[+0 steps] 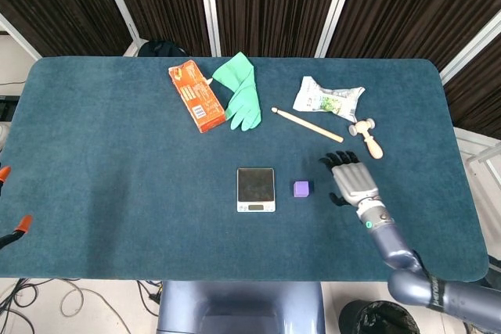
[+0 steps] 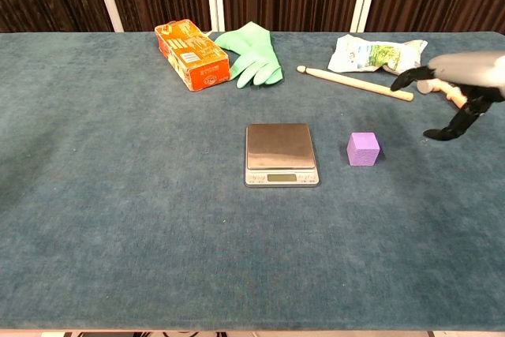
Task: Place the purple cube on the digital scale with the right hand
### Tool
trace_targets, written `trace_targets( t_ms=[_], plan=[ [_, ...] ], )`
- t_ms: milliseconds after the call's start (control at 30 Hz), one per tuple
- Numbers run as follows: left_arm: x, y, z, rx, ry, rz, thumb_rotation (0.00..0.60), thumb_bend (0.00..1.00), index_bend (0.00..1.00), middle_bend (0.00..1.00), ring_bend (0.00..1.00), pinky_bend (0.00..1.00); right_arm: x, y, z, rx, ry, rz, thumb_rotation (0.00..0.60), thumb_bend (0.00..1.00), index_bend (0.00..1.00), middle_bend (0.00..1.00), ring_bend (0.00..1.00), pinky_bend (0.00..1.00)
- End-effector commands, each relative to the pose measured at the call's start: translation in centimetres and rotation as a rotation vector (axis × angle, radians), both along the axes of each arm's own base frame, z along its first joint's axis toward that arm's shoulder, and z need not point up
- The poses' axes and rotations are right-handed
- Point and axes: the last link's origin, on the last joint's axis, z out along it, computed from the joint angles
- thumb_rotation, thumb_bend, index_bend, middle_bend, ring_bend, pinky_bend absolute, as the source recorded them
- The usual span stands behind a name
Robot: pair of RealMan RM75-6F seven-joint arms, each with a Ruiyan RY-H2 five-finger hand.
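The purple cube (image 1: 301, 188) (image 2: 363, 149) sits on the blue table just right of the digital scale (image 1: 256, 189) (image 2: 282, 154), whose steel plate is bare. My right hand (image 1: 351, 179) (image 2: 458, 92) hovers to the right of the cube with its fingers spread and nothing in it, a short gap away from the cube. In the chest view it enters from the right edge, blurred. My left hand shows only at the left edge of the head view.
At the back lie an orange box (image 1: 196, 96), a green glove (image 1: 241, 91), a wooden stick (image 1: 307, 124), a plastic packet (image 1: 328, 98) and a wooden mallet-like toy (image 1: 367, 138). The orange-tipped fingers of my left hand show at the left edge.
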Motion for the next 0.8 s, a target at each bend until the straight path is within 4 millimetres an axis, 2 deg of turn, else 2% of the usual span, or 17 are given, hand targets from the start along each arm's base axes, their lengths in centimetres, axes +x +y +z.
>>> trace_targets(
  t_ms=[33, 233, 500, 800],
  plan=[
    [0.0, 0.0, 0.0, -0.004, -0.001, 0.001, 0.6, 0.25, 0.0, 0.01, 0.0, 0.14, 1.6, 0.0, -3.1, 0.077, 0.037, 0.005, 0.6, 0.42, 0.17, 0.12, 0.04, 0.0],
    [-0.2, 0.2, 0.1, -0.003, -0.004, 0.007, 0.6, 0.25, 0.0, 0.01, 0.0, 0.14, 2.7, 0.1, -4.1, 0.087, 0.032, 0.009, 0.6, 0.42, 0.21, 0.12, 0.04, 0.0],
    [-0.3, 0.3, 0.1, -0.008, -0.01, 0.01, 0.6, 0.25, 0.0, 0.01, 0.0, 0.14, 3.2, 0.6, -4.7, 0.081, 0.022, 0.001, 0.6, 0.42, 0.3, 0.12, 0.04, 0.0],
    [-0.3, 0.3, 0.0, -0.007, -0.01, 0.012, 0.6, 0.25, 0.01, 0.01, 0.0, 0.14, 3.8, 0.2, -5.6, 0.059, -0.023, 0.007, 0.6, 0.42, 0.37, 0.12, 0.04, 0.0]
  ],
)
